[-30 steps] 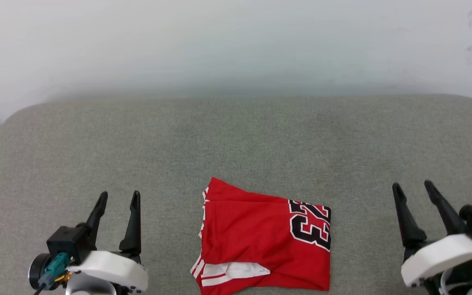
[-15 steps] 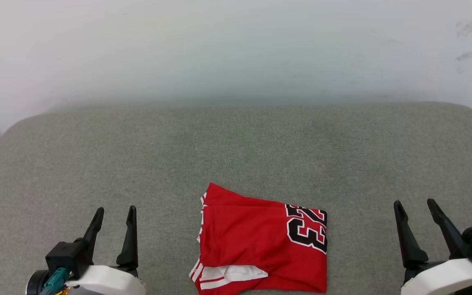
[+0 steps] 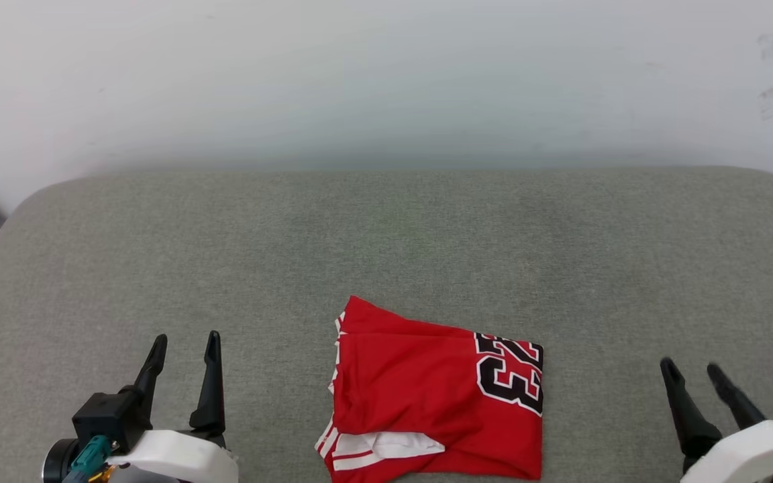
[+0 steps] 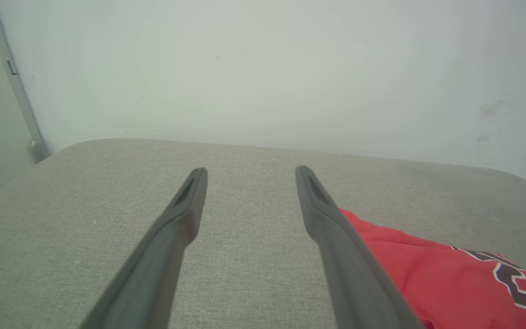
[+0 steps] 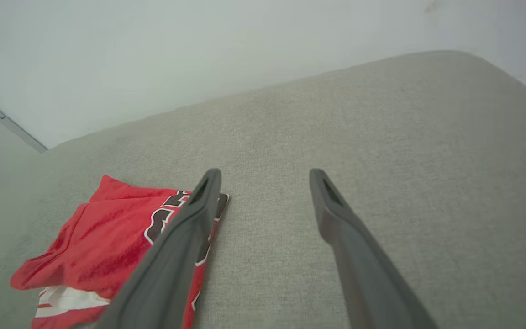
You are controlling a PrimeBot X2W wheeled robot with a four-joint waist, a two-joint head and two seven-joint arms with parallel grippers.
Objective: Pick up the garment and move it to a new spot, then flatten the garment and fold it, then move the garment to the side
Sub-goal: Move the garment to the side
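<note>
Since a second ago, we are drawing the right tool [image 3: 690,365] back toward us. Our left tool [image 3: 185,337] is hanging with jaws apart. Right of it the folded jersey [image 3: 427,402] is lying crosswise on the grey cushion [image 3: 386,235], roughly midway between both tools. The right tool is gaping too, empty.

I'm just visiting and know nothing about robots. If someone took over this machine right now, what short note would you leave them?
Left pincer: open, empty, to the left of the jersey.
Right pincer: open, empty, to the right of the jersey.
Jersey: lies on the grey cushion, near its front middle, between the two pincers and touched by neither.
Done: the jersey looks folded into a compact block, numerals showing on top.
Left: probably just moving it to the side.
</note>
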